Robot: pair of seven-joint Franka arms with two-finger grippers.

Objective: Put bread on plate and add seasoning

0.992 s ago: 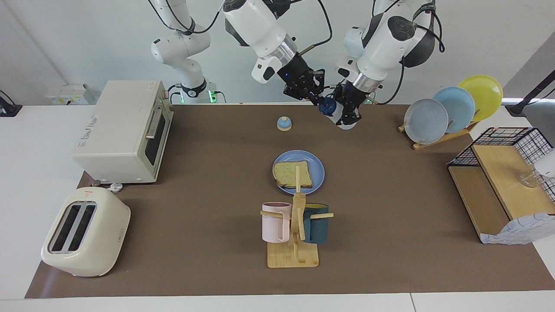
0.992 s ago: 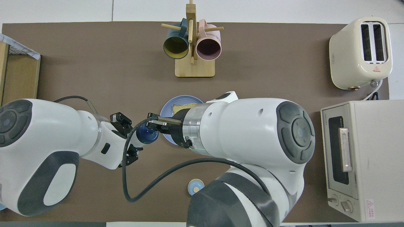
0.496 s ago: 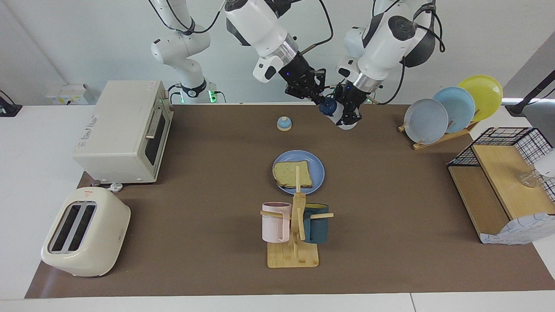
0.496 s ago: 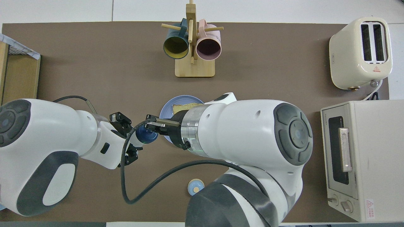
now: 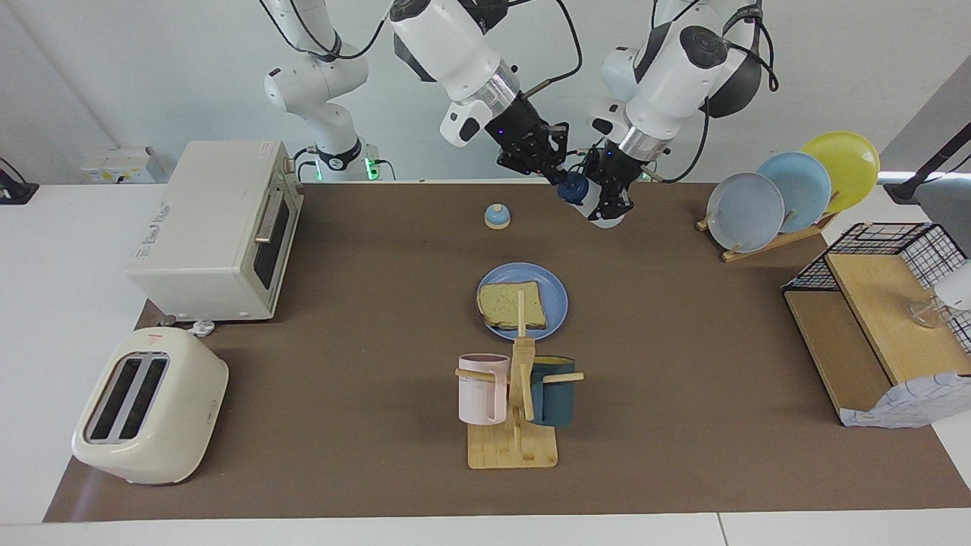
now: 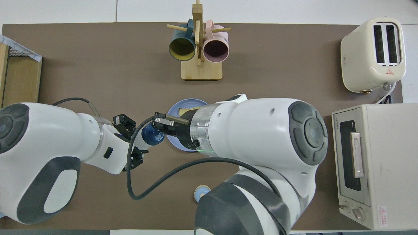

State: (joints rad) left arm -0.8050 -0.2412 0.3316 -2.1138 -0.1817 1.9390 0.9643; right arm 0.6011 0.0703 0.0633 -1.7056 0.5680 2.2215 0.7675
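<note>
The bread, one square tan slice with a darker crust, lies flat on the plate. The plate is round, flat and medium blue, resting mid-desk, nearer to the robots than the mug rack. The seasoning bottle, translucent whitish with a dark navy cap, is held tilted in the air, clear of the desk surface.

Medium-blue plate under tan bread with brown crust; whitish bottle with navy cap; pink mug and teal mug on pale wooden stand; cream toaster; brown table mat.
</note>
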